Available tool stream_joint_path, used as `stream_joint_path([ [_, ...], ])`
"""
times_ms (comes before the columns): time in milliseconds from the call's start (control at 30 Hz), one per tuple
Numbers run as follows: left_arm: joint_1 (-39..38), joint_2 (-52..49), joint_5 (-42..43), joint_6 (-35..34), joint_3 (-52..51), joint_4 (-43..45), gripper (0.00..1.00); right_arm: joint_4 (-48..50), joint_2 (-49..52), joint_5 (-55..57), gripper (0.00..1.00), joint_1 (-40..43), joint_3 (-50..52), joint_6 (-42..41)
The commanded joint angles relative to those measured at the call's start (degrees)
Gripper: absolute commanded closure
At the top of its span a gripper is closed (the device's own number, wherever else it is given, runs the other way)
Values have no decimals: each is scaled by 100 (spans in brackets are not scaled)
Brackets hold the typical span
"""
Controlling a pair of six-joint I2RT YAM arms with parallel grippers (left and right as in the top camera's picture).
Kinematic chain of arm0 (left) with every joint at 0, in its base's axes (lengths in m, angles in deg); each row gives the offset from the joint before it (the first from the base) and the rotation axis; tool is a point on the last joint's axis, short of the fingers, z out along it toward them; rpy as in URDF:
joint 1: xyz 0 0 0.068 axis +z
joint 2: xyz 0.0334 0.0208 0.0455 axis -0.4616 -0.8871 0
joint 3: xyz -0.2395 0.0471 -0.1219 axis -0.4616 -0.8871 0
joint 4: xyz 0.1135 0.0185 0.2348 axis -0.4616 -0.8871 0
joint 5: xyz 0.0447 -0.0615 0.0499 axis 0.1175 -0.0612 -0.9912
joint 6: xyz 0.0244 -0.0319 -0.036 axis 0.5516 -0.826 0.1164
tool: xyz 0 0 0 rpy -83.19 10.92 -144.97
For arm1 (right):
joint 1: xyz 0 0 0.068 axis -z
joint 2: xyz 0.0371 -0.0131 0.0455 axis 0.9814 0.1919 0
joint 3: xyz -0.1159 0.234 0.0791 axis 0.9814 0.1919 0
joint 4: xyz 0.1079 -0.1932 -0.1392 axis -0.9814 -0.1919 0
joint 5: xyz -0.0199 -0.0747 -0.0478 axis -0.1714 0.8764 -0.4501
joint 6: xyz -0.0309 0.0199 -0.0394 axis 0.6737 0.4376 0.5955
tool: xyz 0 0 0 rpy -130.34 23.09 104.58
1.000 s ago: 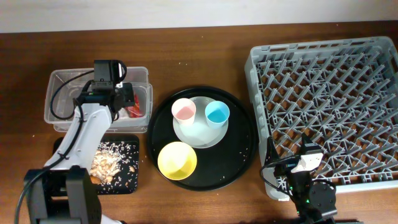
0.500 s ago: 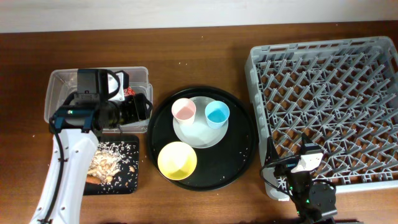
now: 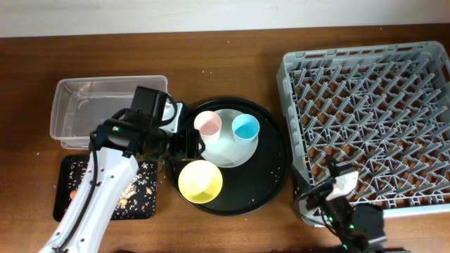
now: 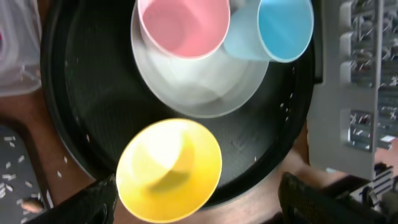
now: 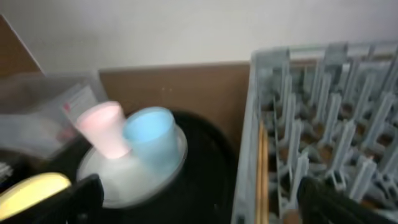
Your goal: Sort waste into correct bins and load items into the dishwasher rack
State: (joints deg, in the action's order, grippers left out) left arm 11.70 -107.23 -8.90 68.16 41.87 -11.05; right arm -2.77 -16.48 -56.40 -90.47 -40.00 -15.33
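Shows left gripper (image 3: 188, 145) spread wide and empty, just beside yellow bowl (image 3: 200, 181) on round black tray (image 3: 275, 172); right gripper (image 3: 335, 188) likewise agape at dishwasher rack (image 3: 373, 105) corner.

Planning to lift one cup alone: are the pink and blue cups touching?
Apart. Overhead shows bare plate between the pink cup and blue cup.

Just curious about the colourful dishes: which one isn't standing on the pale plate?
The yellow bowl. It sits directly on the round black tray, while the pink cup and blue cup both stand on the plate.
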Motion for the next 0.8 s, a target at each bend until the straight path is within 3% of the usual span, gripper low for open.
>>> stream_joint_path([
  [0, -20, 31, 50, -243, -4, 306, 18, -866, 190, -144, 2, 35, -1486, -208],
  [167, -20, 31, -557, -841, -4, 955, 24, -3436, 2162, 0, 2, 35, -4577, -201],
  [300, -35, -63, -769, -1040, -2, 1250, 31, -4695, 3482, -26, 2, 35, -6266, -203],
  [433, -210, -553, -844, -1075, -2, 1484, 35, -4916, 3858, -208, 1, 35, -6435, -197],
  [467, -289, -721, -1034, -1078, -2, 1578, 39, -5031, 3945, -118, 0, 35, -6435, -184],
  [633, -560, -1222, -1952, -1185, -2, 2037, 40, -5587, 4435, 730, 0, 35, -6424, -186],
  [767, -603, -1543, -1969, -1207, -4, 2186, 44, -5633, 4795, 748, 1, 35, -6323, -186],
])
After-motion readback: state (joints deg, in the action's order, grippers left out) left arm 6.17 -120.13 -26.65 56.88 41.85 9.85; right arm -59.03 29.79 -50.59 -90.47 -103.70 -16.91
